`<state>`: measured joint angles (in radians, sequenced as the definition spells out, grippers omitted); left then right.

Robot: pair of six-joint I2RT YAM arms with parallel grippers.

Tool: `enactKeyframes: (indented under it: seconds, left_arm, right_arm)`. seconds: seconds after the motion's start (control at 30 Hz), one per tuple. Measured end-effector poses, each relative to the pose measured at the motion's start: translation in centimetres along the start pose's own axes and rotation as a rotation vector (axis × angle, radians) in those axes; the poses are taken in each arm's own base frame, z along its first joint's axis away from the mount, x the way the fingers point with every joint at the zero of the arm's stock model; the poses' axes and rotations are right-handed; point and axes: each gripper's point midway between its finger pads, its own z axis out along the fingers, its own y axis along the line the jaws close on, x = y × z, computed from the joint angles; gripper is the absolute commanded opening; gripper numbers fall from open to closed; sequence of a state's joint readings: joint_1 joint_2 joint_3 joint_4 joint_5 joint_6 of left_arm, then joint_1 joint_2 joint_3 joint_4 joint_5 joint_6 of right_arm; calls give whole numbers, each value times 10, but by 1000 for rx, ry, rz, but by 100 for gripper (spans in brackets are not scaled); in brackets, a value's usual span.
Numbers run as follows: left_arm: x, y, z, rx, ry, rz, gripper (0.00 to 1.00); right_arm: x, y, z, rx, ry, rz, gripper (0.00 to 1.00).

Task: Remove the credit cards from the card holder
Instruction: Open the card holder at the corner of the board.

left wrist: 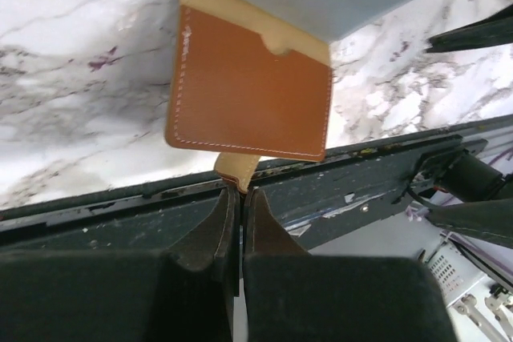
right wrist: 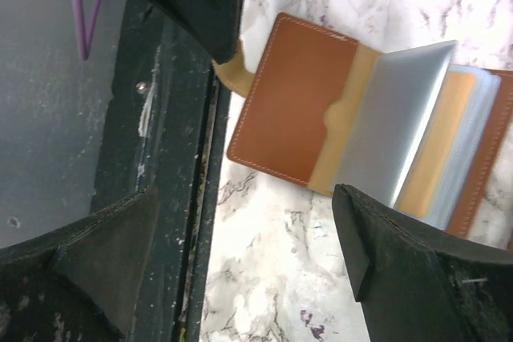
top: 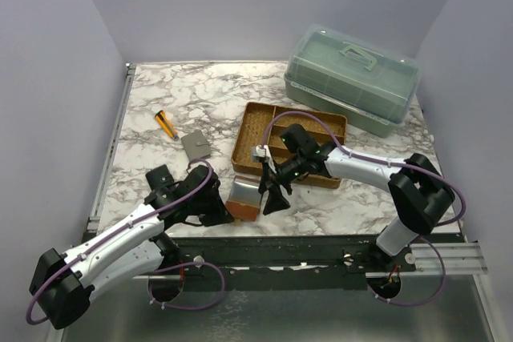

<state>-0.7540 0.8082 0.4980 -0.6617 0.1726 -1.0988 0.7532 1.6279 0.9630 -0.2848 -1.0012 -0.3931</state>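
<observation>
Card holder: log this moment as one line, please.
card holder: open | left gripper: shut on its snap tab | right gripper: open, over holder | credit cards: inside holder

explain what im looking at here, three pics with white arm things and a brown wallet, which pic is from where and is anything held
These are two robot arms bolted at the near edge of a marble table, each ending in a two-finger gripper. The wide picture comes from a fixed camera above and behind them; the other two come from cameras on the wrists, looking along each arm's own fingers. On the table lie a wicker tray, a green lidded box, a grey wallet, a small orange and black stick and the brown card holder, lying open. The left gripper is pinched shut on the card holder's tan tab. The right gripper hangs open over it, holding nothing.
</observation>
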Motion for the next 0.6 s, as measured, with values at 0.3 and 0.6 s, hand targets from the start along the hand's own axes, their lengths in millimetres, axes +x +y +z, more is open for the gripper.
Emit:
enactKeyframes:
  seconds: [0.3,0.6]
  left_arm:
    - [12,30,8,-168,74,-44,0]
    - [10,34,6,-180,55,-41,0]
  right_arm:
    - [-16,-43,4,164,40,-2,82]
    - [4,-56,26,193,118,74,67]
